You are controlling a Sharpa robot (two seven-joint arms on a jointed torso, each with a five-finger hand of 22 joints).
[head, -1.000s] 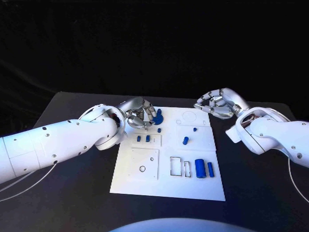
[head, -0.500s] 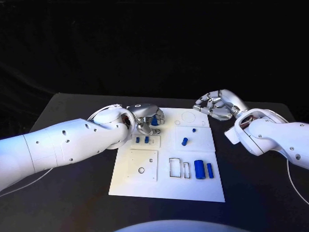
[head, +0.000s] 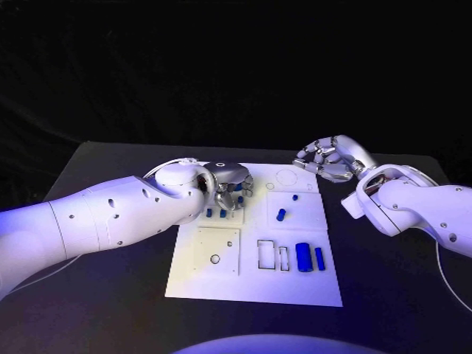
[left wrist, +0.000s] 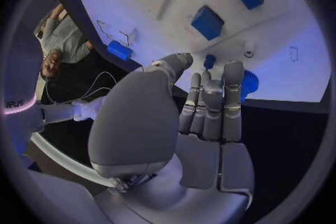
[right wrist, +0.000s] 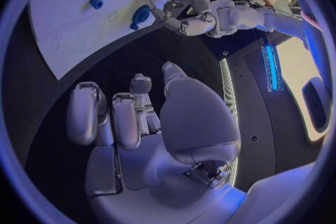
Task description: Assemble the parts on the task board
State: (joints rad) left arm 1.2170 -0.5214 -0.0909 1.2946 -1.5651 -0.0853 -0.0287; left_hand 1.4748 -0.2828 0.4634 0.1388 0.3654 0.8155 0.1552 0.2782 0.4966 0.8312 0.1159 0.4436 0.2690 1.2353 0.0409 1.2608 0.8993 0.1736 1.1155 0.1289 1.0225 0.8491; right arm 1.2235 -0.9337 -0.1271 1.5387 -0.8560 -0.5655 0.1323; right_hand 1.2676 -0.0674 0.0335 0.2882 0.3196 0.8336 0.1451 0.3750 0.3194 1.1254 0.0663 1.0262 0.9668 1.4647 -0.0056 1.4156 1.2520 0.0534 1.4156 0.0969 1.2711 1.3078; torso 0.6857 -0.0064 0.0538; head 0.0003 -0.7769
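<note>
Left hand (head: 226, 185): fingers (left wrist: 211, 102) held together, tips at a round blue part (left wrist: 246, 82) near the far-left corner of the task board (head: 300, 287); grip possibly closed on it, cannot tell. Right hand (head: 329, 159): fingers (right wrist: 87, 112) curled in, holding nothing, hovering past the board's far-right corner. Blue cylinder (head: 302, 257) lying near the board's right edge.

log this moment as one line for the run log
left hand: over board's far-left blue part, grasp unclear | right hand: curled, holding nothing, beside task board
</note>
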